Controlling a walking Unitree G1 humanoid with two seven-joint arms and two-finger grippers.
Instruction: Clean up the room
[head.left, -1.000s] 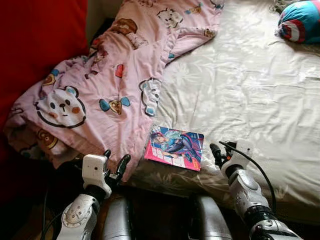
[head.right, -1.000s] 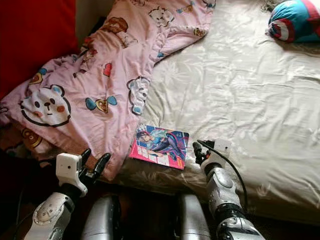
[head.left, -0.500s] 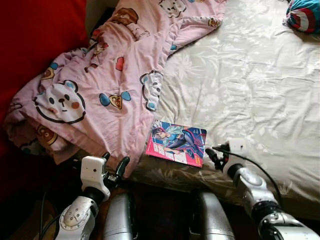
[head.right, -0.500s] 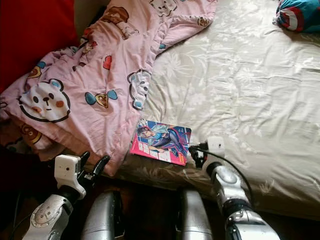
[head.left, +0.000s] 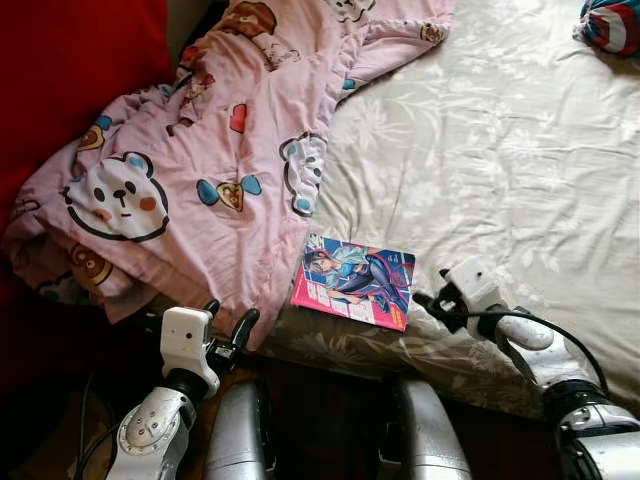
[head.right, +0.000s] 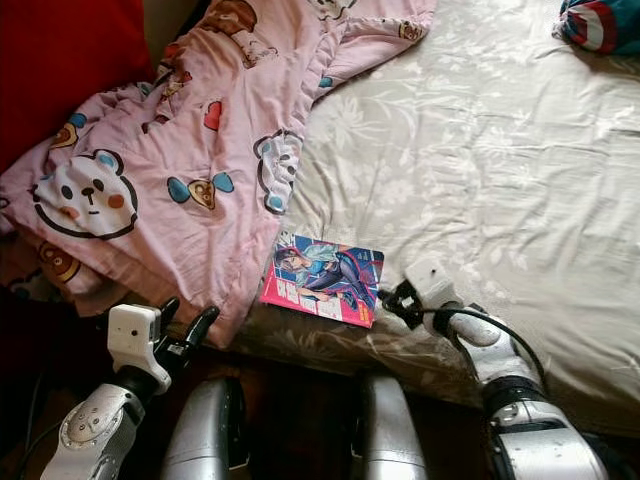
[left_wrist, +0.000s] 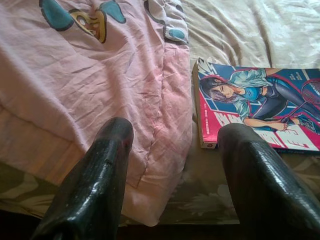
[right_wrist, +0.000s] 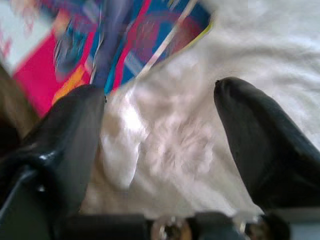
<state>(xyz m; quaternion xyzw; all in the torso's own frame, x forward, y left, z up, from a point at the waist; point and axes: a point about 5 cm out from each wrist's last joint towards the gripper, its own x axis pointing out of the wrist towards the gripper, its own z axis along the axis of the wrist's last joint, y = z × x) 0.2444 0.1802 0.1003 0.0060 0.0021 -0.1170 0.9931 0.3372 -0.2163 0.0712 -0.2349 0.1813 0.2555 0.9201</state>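
Observation:
A manga book (head.left: 355, 281) with a pink and blue cover lies flat near the front edge of the bed (head.left: 500, 150). Its left edge touches a rumpled pink bear-print blanket (head.left: 180, 180). My right gripper (head.left: 430, 300) is open just off the book's right edge, low over the cream sheet. The right wrist view is blurred; the book's corner (right_wrist: 125, 45) sits beyond the open fingers (right_wrist: 260, 135). My left gripper (head.left: 230, 314) is open at the bed edge, above the blanket's hem. In the left wrist view the book (left_wrist: 255, 110) and blanket (left_wrist: 100, 75) lie ahead of it.
A red surface (head.left: 70, 60) stands along the left behind the blanket. A blue and red cushion (head.left: 610, 22) lies at the bed's far right corner. The floor under the bed edge is dark, with my legs (head.left: 235, 435) against it.
The camera has shifted a little. My right gripper has turned and moved closer to the book's right edge, with its forearm swung out to the right. The left gripper has hardly moved.

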